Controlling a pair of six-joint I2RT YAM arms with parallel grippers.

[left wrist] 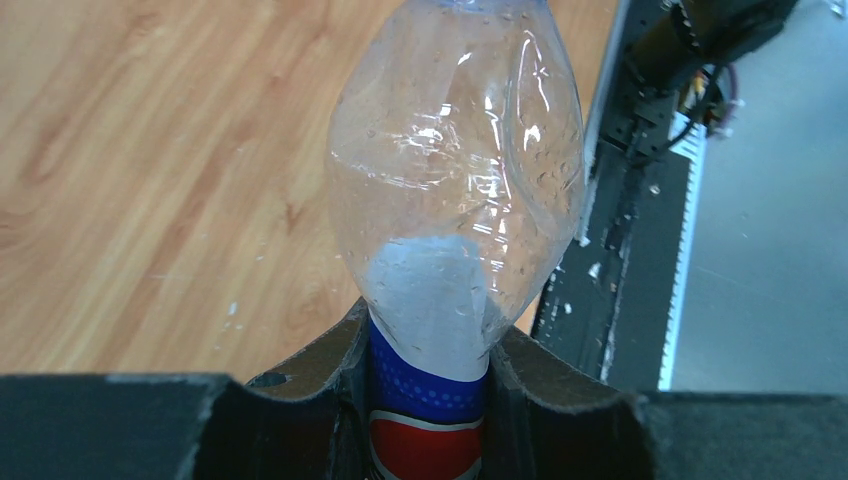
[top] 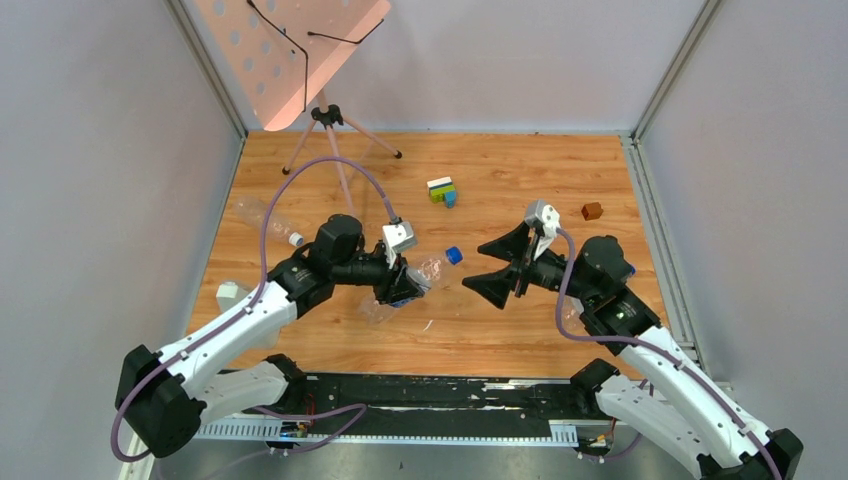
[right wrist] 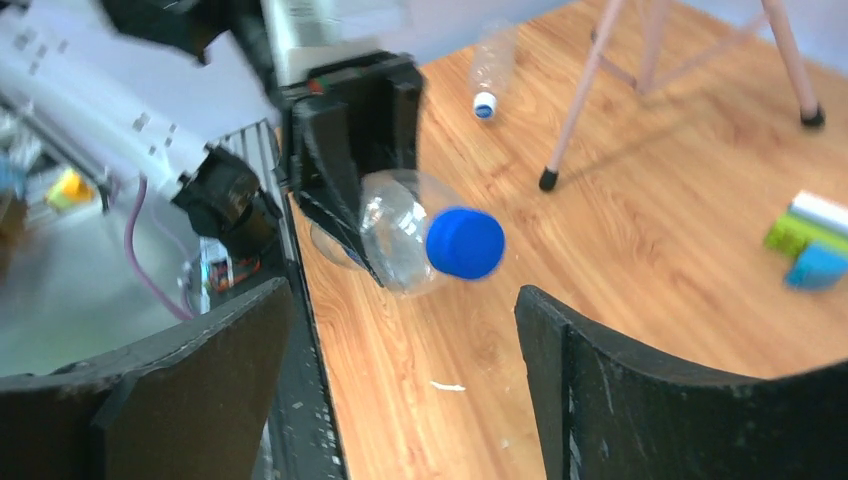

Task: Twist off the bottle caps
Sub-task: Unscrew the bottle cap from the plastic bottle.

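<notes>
My left gripper (top: 400, 285) (left wrist: 430, 345) is shut on a clear crinkly bottle (top: 427, 270) (left wrist: 455, 170) at its blue and red label and holds it lying sideways well above the table. Its dark blue cap (top: 453, 255) (right wrist: 465, 243) points right, towards my right gripper (top: 475, 267) (right wrist: 405, 300). The right gripper is open and empty, a short way from the cap, its jaws spread wide on either side of the cap's line. A second clear bottle (top: 268, 222) (right wrist: 493, 60) lies at the far left with a whitish cap (top: 296, 240) (right wrist: 485, 105).
A toy block cluster (top: 442, 190) (right wrist: 810, 240) and a small brown cube (top: 592, 211) lie at the back. A tripod (top: 330, 120) with a pink perforated board stands back left. A white object (top: 232, 295) lies at the left edge.
</notes>
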